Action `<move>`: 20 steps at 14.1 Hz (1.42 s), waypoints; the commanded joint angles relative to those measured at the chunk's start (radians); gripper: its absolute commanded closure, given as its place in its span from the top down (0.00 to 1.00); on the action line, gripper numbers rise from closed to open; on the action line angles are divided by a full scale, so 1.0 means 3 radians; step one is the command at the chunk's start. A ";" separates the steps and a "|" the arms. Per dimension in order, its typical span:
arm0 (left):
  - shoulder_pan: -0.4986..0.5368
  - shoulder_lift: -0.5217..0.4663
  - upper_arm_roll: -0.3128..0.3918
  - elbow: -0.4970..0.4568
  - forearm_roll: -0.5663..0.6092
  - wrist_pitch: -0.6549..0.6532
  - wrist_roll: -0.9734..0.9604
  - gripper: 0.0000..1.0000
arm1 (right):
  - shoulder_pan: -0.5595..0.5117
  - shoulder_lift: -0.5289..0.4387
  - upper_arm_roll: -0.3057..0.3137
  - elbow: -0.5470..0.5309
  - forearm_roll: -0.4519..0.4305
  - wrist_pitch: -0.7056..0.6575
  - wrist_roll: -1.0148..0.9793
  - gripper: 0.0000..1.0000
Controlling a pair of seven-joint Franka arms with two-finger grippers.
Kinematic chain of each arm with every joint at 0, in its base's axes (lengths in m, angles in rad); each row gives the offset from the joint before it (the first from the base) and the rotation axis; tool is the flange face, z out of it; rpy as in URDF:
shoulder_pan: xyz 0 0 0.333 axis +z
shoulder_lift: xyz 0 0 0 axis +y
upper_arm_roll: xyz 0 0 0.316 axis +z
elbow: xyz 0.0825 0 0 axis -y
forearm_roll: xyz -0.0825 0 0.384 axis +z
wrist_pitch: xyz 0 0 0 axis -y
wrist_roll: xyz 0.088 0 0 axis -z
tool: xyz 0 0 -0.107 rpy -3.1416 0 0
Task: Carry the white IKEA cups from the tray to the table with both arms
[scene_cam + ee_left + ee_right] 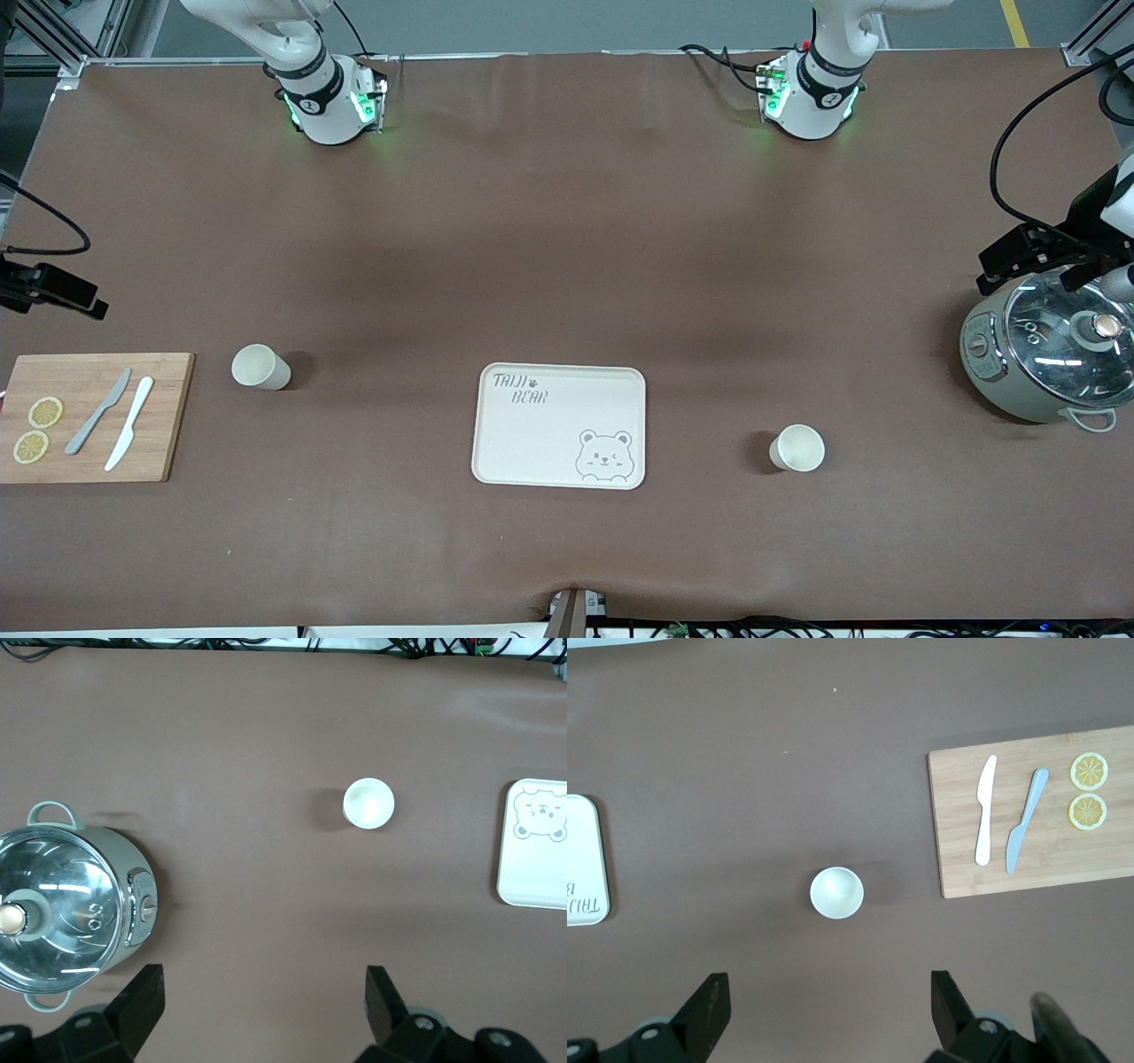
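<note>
Nothing is being carried: one white cup (pixel 260 367) is standing on the table (pixel 567 248) toward the right arm's end, beside the cutting board (pixel 89 416), and the tray (pixel 560 425) is lying bare at the middle. The other white cup (pixel 797 448) is standing on the table toward the left arm's end. The task is being judged complete; the right end effector (pixel 824 1010) and left end effector (pixel 261 1005) are being held wide open and empty, each over its own end of the table.

Two white jointed arms (pixel 310 97) with black joint bands and green base lights. Black cables (pixel 1019 142) trail from them. Black two-finger end effector (pixel 266 1001).
</note>
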 commanded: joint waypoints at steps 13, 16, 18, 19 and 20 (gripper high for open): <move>0.0022 -0.0037 -0.0011 0.0001 0.0074 -0.0011 0.0063 1.00 | 0.0024 -0.0526 0.0031 -0.0468 -0.0060 -0.0019 -0.0054 1.00; 0.0032 -0.0037 -0.0011 0.0001 0.0069 -0.0011 0.0068 1.00 | 0.0034 -0.0516 0.0031 -0.0422 -0.0060 -0.0024 -0.0054 1.00; 0.0037 -0.0037 -0.0011 0.0001 0.0069 -0.0011 0.0068 1.00 | 0.0024 -0.0516 0.0031 -0.0417 -0.0060 -0.0019 -0.0049 1.00; 0.0037 -0.0042 -0.0011 0.0001 0.0069 -0.0011 0.0068 1.00 | 0.0029 -0.0516 0.0031 -0.0417 -0.0049 -0.0024 -0.0049 1.00; 0.0037 -0.0037 -0.0011 0.0001 0.0069 -0.0011 0.0068 1.00 | 0.0034 -0.0516 0.0031 -0.0412 -0.0049 -0.0024 -0.0049 1.00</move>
